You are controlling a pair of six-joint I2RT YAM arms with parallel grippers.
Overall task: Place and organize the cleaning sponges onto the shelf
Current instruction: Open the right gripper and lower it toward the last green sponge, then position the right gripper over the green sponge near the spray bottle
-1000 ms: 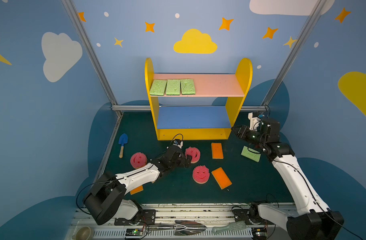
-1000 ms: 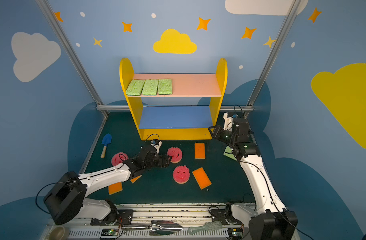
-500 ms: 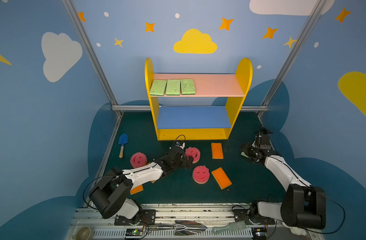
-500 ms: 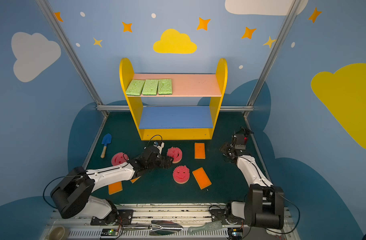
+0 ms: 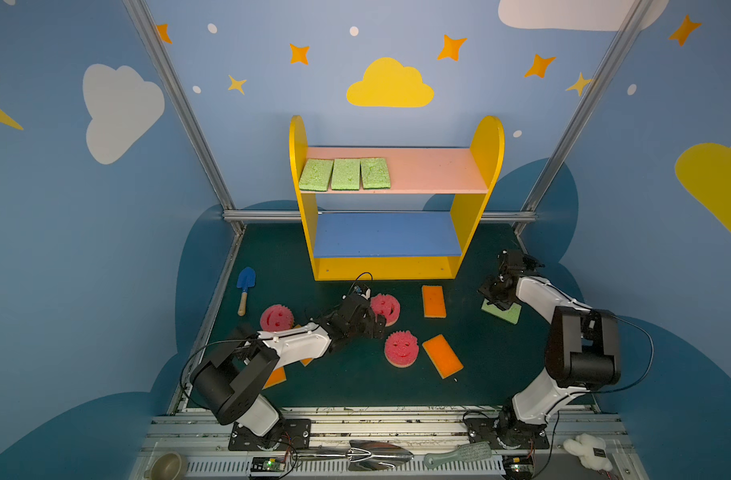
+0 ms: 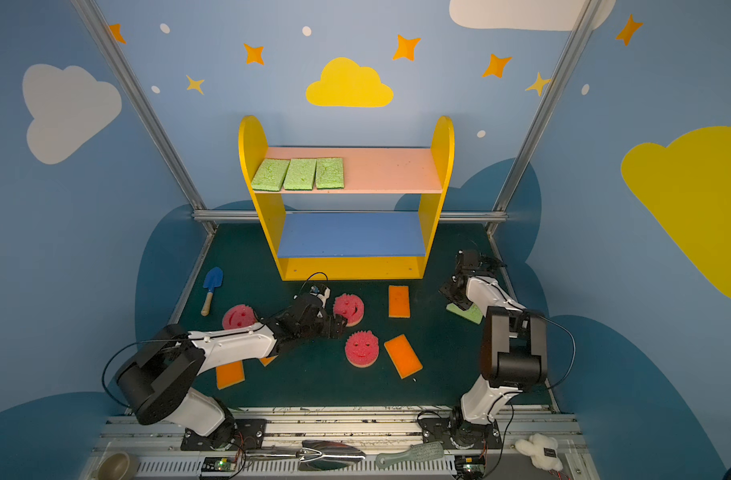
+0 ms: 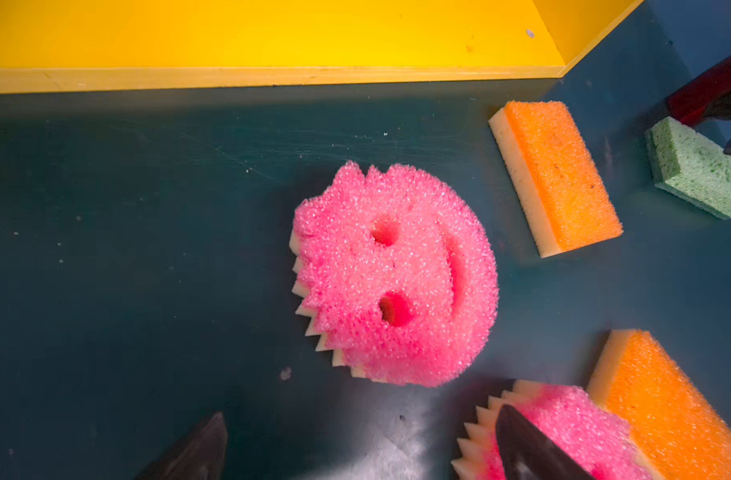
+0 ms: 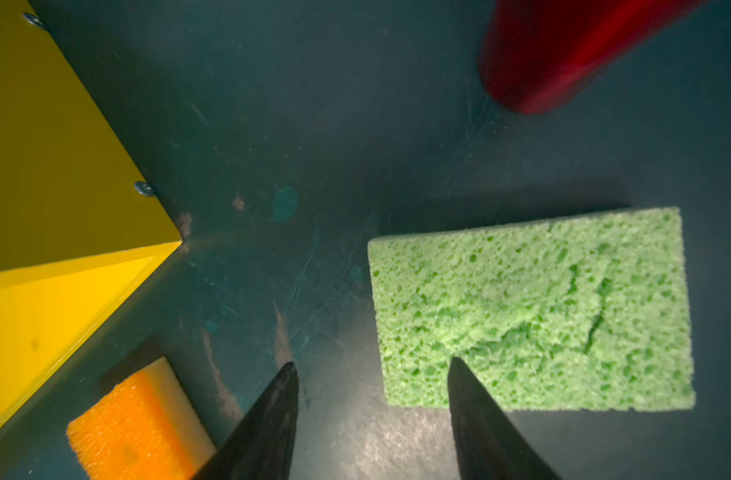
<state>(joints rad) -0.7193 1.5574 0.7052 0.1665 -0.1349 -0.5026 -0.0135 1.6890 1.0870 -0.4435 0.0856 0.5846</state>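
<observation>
Plainly, the green sponge that we judge comes next lies flat on the mat, near the right-hand foot of the shelf. Three green sponges already sit side by side on its pink top board. The right gripper hangs just over the loose one, jaws spread and empty. One fingertip overlaps the sponge's edge; its partner stands over bare mat. The sponge's long axis runs along the line between the fingertips, so we would shift toward it and turn to span its short side. The left gripper, spread wide and empty, faces a pink smiley sponge well apart from the green one; the right arm is nearer.
</observation>
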